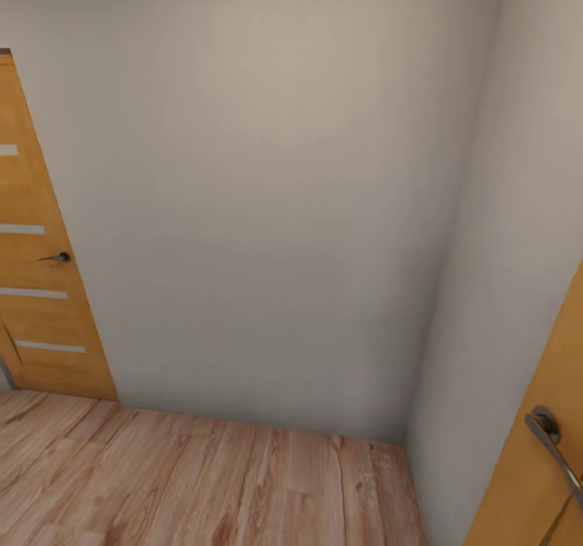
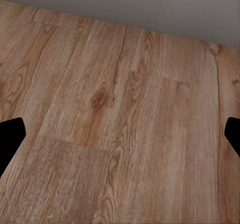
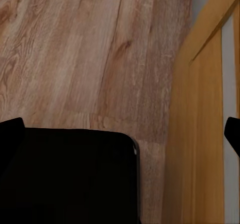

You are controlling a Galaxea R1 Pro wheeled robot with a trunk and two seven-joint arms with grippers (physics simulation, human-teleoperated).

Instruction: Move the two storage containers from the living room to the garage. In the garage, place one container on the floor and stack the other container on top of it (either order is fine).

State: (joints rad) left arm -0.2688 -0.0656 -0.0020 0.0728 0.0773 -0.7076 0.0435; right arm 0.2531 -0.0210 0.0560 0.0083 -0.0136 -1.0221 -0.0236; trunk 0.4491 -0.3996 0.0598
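Head view: plain pale wall [image 1: 267, 189] meeting at a corner, light wood-plank flooring [image 1: 202, 481] below, wooden door [image 1: 36, 270] with dark handle at left, another door [image 1: 534, 465] at right edge. Left gripper [image 2: 120, 136] spread wide above bare planks, holding nothing. Right gripper [image 3: 120, 134] likewise wide apart, over a black body [image 3: 70, 176] beside the door. No storage containers visible.

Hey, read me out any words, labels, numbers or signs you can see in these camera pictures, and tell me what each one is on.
None: there is no readable text in any view.
The door on the left has only plain pale stripes and a dark handle.
The door on the right has only a metal handle.
The wall and wood floor are unmarked.
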